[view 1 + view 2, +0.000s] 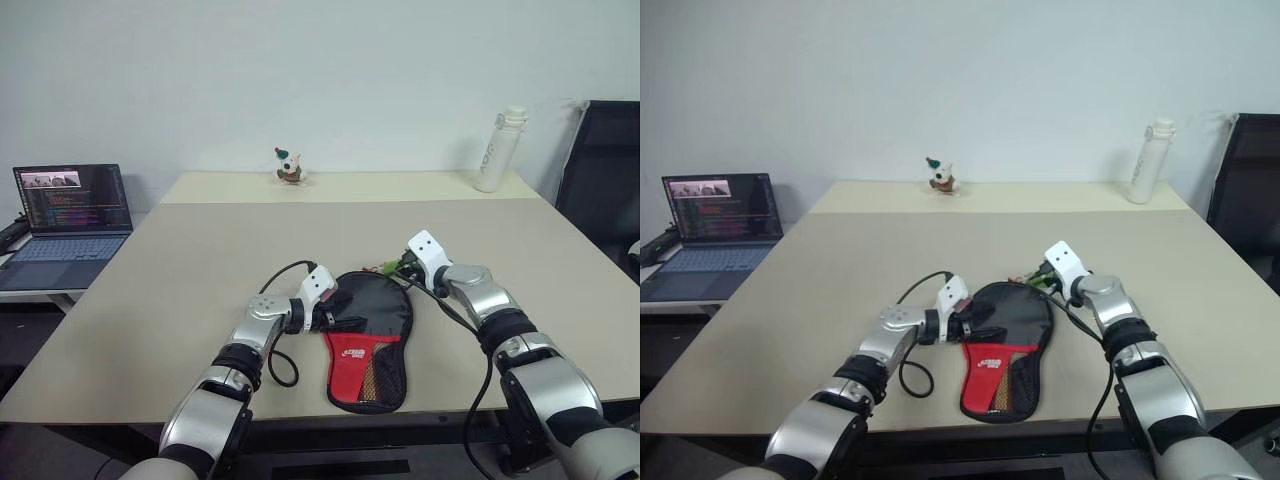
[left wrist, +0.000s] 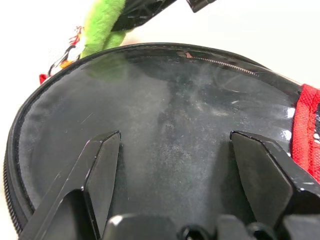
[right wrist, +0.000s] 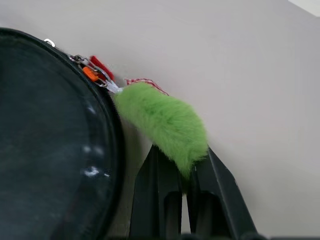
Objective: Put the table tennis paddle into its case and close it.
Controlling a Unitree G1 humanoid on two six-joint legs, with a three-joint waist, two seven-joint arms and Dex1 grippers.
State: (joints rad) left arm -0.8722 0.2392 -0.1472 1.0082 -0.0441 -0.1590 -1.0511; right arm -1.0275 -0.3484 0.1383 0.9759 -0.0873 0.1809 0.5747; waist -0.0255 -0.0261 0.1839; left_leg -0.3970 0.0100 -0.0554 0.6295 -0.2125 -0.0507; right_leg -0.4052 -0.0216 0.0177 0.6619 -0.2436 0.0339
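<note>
The black case (image 1: 372, 320) lies flat near the table's front edge, its red mesh handle end (image 1: 358, 368) toward me. My left gripper (image 1: 335, 310) is open at the case's left side, and its fingers (image 2: 102, 165) straddle the round black face (image 2: 170, 110). At the case's far right rim my right gripper (image 3: 185, 160) is shut on the fuzzy green pom-pom pull (image 3: 162, 120) of the zipper. The pull (image 1: 388, 267) also shows beside the case in the left eye view. The table tennis paddle is hidden.
An open laptop (image 1: 72, 210) sits on a side desk at the left. At the far edge of the beige table (image 1: 200, 260) stand a small toy figure (image 1: 289, 167) and a white bottle (image 1: 498, 150). A black chair (image 1: 605, 170) is at the right.
</note>
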